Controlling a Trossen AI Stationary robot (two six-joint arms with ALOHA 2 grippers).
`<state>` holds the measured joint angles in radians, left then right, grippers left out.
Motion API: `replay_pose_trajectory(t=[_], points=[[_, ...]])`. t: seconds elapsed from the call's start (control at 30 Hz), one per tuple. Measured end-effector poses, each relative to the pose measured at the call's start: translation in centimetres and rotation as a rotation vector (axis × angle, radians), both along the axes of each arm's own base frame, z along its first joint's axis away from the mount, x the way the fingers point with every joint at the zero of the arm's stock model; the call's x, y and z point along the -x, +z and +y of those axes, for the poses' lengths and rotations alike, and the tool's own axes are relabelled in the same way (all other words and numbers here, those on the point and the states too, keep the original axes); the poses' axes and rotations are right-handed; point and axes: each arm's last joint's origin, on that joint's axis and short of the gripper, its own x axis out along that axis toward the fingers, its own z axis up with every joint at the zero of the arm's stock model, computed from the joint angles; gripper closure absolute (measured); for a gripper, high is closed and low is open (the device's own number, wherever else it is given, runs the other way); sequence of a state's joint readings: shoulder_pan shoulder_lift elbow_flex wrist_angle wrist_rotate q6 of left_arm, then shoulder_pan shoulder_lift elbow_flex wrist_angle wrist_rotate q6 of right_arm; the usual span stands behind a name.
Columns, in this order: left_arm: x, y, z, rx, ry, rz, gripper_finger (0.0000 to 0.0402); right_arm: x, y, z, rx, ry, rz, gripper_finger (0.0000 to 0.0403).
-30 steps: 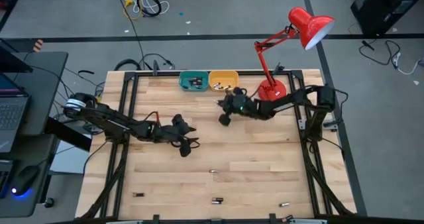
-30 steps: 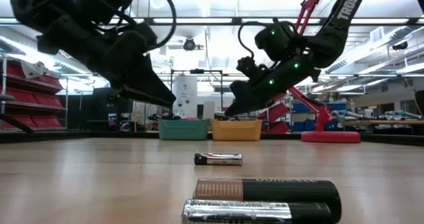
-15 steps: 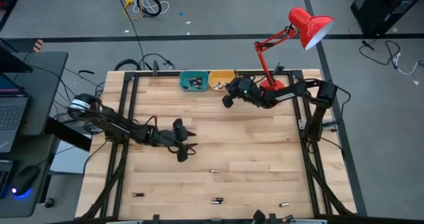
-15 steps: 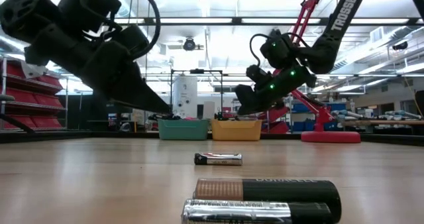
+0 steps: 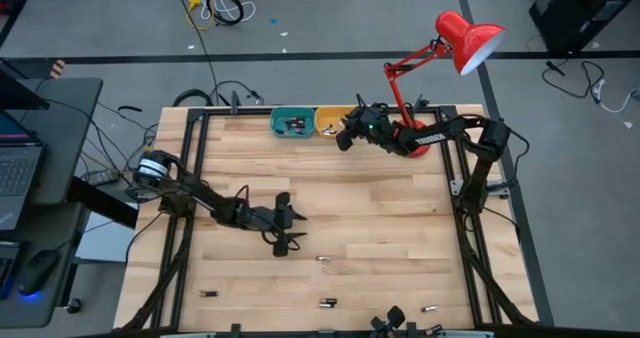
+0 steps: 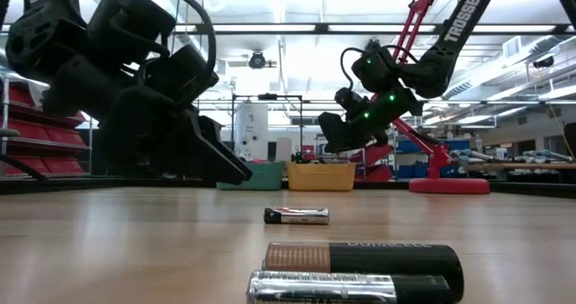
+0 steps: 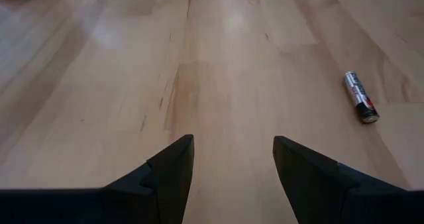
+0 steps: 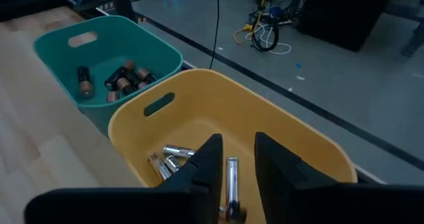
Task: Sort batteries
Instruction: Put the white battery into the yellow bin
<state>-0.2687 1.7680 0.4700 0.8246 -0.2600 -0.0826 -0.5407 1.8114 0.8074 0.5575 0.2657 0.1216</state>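
My right gripper [image 5: 343, 140] hangs over the yellow bin [image 8: 265, 124], next to the teal bin [image 8: 106, 58]. Its fingers are apart. A silvery battery [image 8: 232, 181] shows upright in the gap, narrower than it, with space on both sides. More batteries lie in the yellow bin [image 8: 165, 161] and the teal bin [image 8: 122, 81]. My left gripper [image 7: 233, 141] is open, low over bare wood at mid-table [image 5: 290, 228]. A battery [image 7: 361, 97] lies on the wood ahead of it. Other batteries [image 5: 327, 302] lie near the front edge.
A red desk lamp stands with its base [image 5: 410, 136] at the far right, just beside my right arm; its head [image 5: 468, 38] reaches beyond the table. Loose batteries [image 6: 360, 257] lie close to the low camera. Bare wood lies between the arms.
My right gripper has swung from mid-table toward the far edge and now hangs over the yellow bin. My left gripper has sunk toward the table, shifted a little toward the near edge and rolled about its own line.
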Motion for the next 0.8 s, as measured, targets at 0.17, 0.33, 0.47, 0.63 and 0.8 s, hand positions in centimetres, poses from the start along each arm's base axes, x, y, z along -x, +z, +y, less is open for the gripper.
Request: replay_pose_trajectory(t=[0.17, 0.33, 0.47, 0.63, 0.8], points=[[-0.5, -0.7, -0.3, -0.011, -0.055, 0.024, 0.0178, -0.1, -0.1, 0.2, -0.031, -0.011, -0.013, 0.029], [-0.5, -1.0, -0.5, -0.014, -0.113, 0.044, 0.0178, -0.9, 0.0, 1.5, -0.057, 0.073, -0.044, 0.027], [-0.5, -0.9, -0.6, -0.015, -0.117, 0.041, 0.0178, -2.5, 0.3, 4.2, -0.069, 0.204, -0.089, 0.0272], [-0.3, -0.9, -1.4, -0.013, -0.145, 0.034, 0.0179, -4.2, 0.2, 9.0, -0.076, 0.349, -0.08, 0.0274], [0.0, -0.9, -2.5, -0.018, -0.176, 0.032, 0.0179, -5.4, 0.2, 15.1, -0.078, 0.529, -0.059, 0.0275]])
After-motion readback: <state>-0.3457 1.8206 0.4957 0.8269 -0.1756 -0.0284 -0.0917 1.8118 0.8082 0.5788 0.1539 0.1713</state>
